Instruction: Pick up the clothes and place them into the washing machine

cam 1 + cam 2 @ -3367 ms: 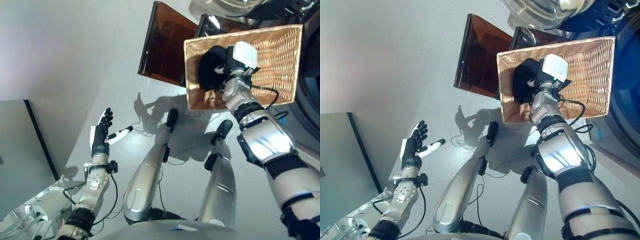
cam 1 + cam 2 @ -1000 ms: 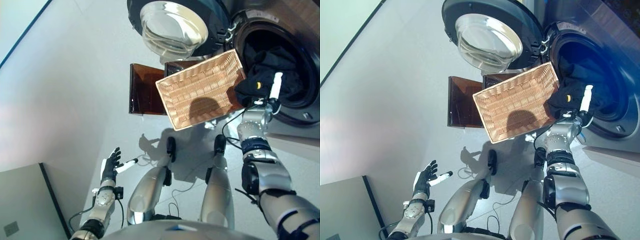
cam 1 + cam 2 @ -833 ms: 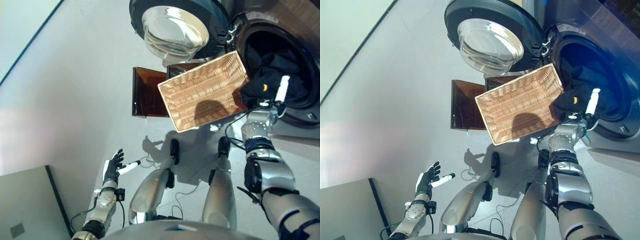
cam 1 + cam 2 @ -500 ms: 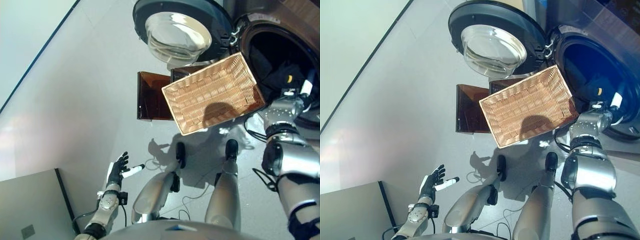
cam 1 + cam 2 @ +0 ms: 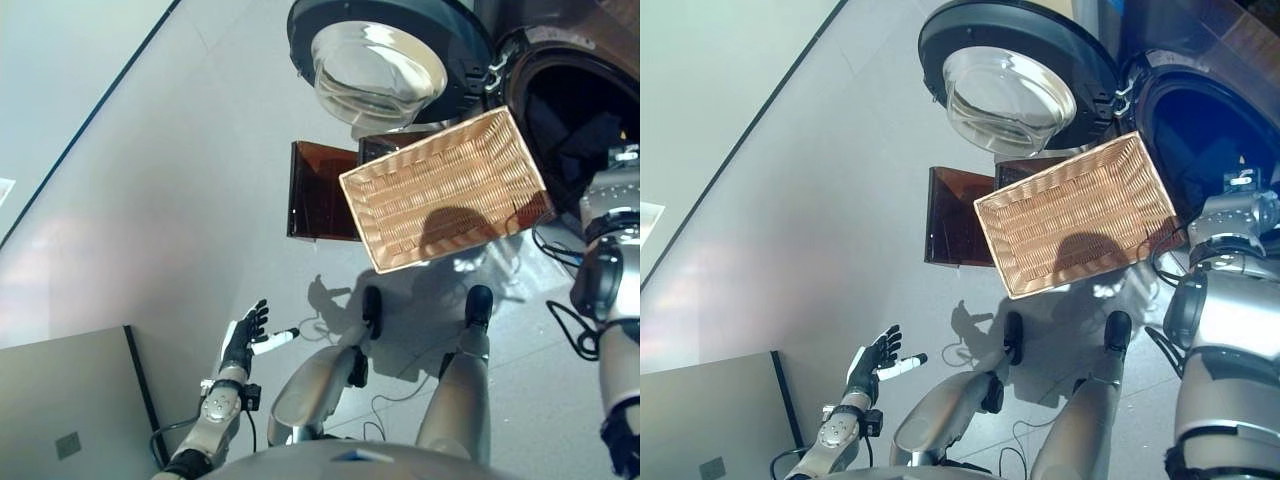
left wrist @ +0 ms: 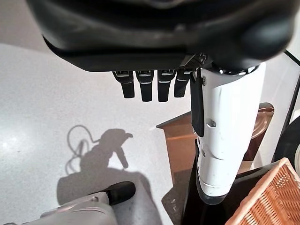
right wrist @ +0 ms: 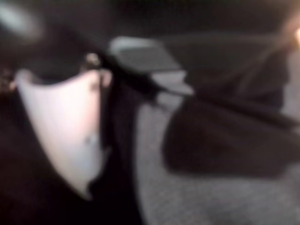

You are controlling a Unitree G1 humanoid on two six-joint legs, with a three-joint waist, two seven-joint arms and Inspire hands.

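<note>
Grey floor fills the frame's left; at upper right the right arm now reaches into the washer, where a second ago it held clothes at the door. The basket looks empty, so the load seems delivered. I cannot tell the right hand's fingers; the left hand hangs open, holding nothing.

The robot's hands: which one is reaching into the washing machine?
The right hand, on the arm stretched into the washing machine drum among dark clothes. The left hand hangs open, empty, low over the floor, far from it.

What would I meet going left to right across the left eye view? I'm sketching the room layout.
Grey cabinet → left hand → brown panel → wicker basket → washing machine drum opening, with the right arm reaching in at the right edge.
</note>
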